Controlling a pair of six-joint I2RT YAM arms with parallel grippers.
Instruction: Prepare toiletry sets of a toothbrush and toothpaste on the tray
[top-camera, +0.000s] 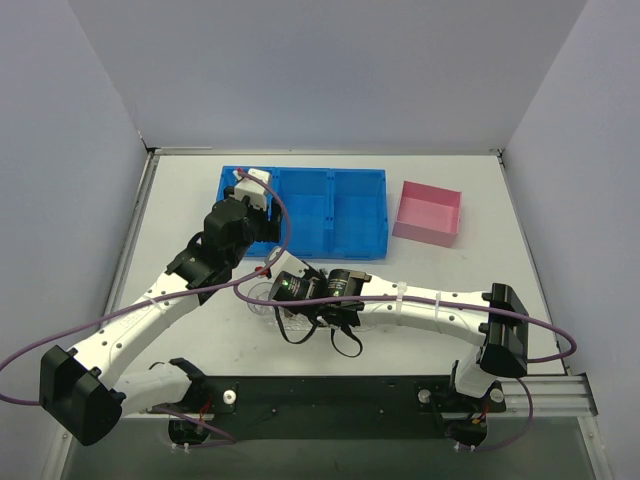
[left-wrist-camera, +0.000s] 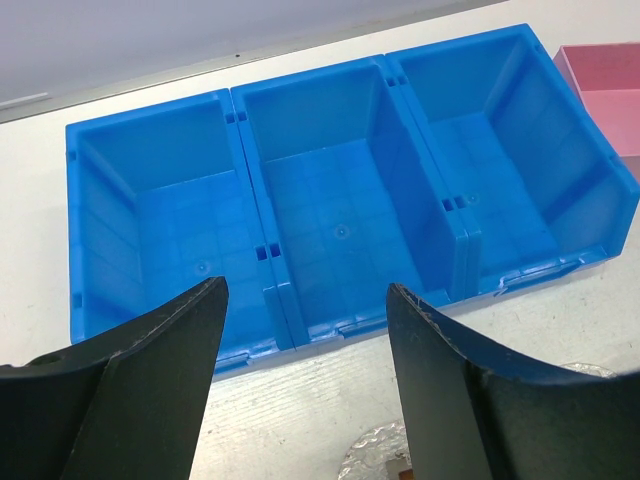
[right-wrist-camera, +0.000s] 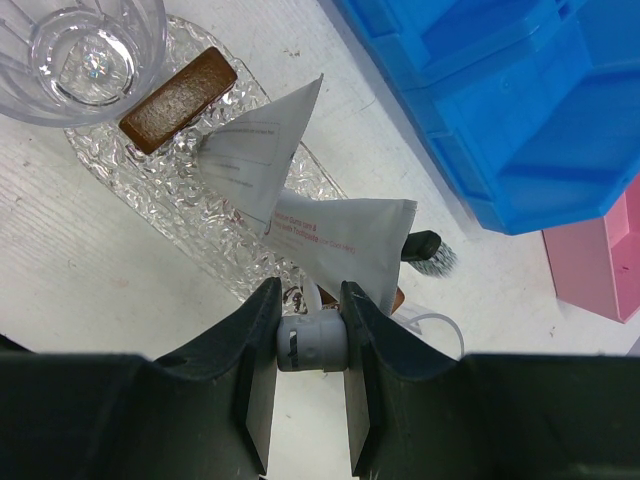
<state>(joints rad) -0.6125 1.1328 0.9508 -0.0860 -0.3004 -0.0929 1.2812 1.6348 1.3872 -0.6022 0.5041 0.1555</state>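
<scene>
Right gripper (right-wrist-camera: 308, 308) is clamped on a whitish round stub, prob. the white toothbrush (right-wrist-camera: 312, 347) handle, tho we can't be sure. Just ahead of its fingers both toothpaste tubes (right-wrist-camera: 340, 235) lie crossed on the tray (right-wrist-camera: 130, 190), w/ a bristly head (right-wrist-camera: 442, 262) off to the right by the black cap. Left gripper (left-wrist-camera: 305, 290) hangs fingers apart, empty, facing the blue bin (left-wrist-camera: 452, 190), whose 3 compartments hold nothing. We judge it nearly done: brush to set down, pairs to tidy.
</scene>
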